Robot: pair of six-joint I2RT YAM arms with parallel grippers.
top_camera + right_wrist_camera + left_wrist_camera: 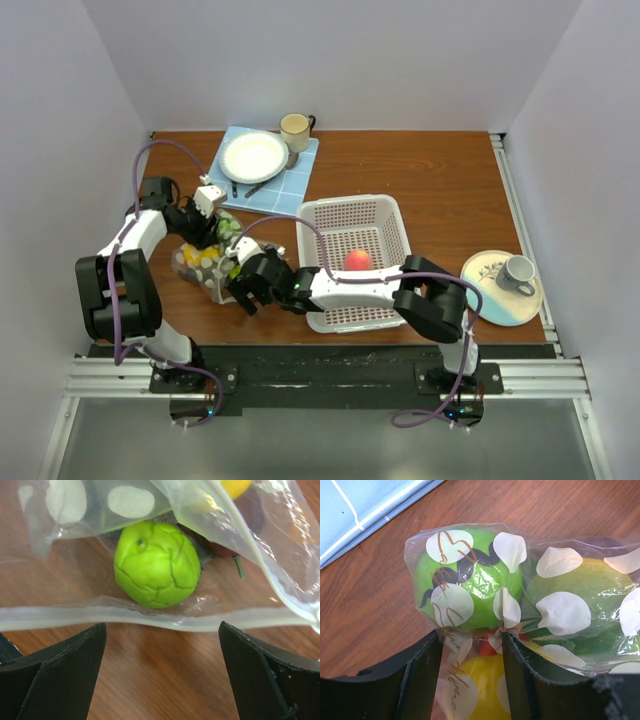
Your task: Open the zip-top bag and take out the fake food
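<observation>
The zip-top bag point(198, 262), clear with white polka dots, lies on the wooden table left of the white basket. In the left wrist view the bag point(555, 615) holds bright green, yellow-green, yellow and red fake food point(475, 587). My left gripper point(222, 232) is part open around a bunched part of the bag, and its fingers point(420, 675) press the plastic over a yellow piece. My right gripper point(161, 626) is open and empty at the bag's open mouth. Its zip strip point(150, 617) runs just ahead of the fingertips. A wrinkled green ball point(156, 564) lies just inside the mouth.
The white perforated basket point(312, 215) stands right of the bag with a red-orange fruit point(358, 260) in it. A white plate point(253, 157) on a blue mat and a cream mug point(295, 128) are at the back. A saucer point(490, 300) with a grey cup is at the right.
</observation>
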